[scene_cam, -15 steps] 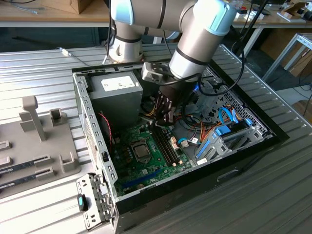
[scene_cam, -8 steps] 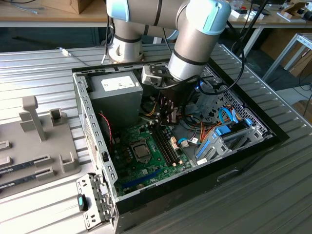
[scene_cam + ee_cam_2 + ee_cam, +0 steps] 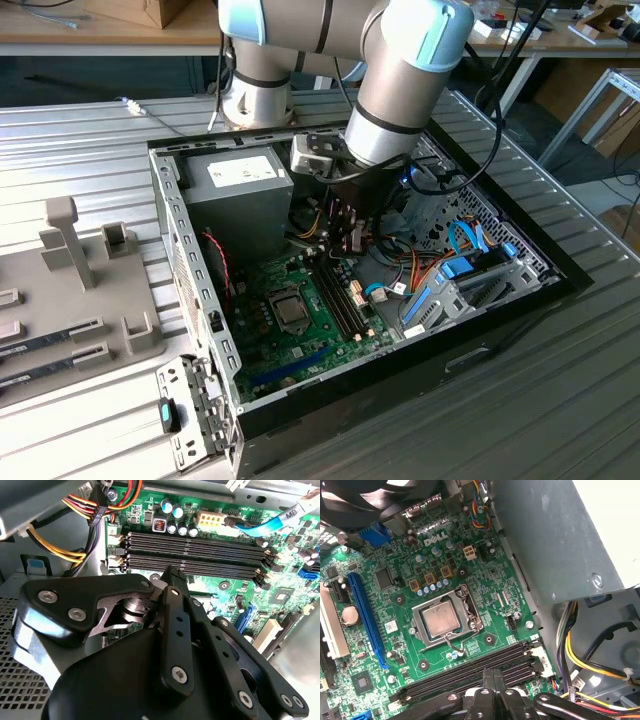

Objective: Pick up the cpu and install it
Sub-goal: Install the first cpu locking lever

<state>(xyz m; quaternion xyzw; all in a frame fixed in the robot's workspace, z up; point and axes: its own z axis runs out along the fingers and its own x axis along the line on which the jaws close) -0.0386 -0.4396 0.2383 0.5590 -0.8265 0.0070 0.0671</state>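
Cpu [image 3: 441, 619] sits seated in its socket on the green motherboard [image 3: 395, 610], left of centre in the first wrist view, silvery top plate facing up inside the metal retention frame [image 3: 447, 620]. In the exterior view the same socket appears as a dark square at lower centre of the open computer case [image 3: 190, 260], with the cpu [image 3: 292, 311] inside it.

The gripper [image 3: 492, 682] hangs over the black memory slots [image 3: 470, 672], at the bottom edge of the first wrist view, clear of the cpu and holding nothing. Its jaws are closed, the two black fingertips [image 3: 485, 680] pressed together. In the second wrist view the gripper [image 3: 172, 577] tip points toward the memory slots [image 3: 195, 552], which run across the upper middle of the frame.

In the exterior view the arm [image 3: 400, 80] descends from the top centre into the case, beside the grey power supply [image 3: 240, 195]. Yellow, red and black cables [image 3: 80, 555] lie at the upper left of the second wrist view. The case rests on a ribbed metal table [image 3: 90, 140], with a grey fixture tray [image 3: 80, 290] at the frame's left.
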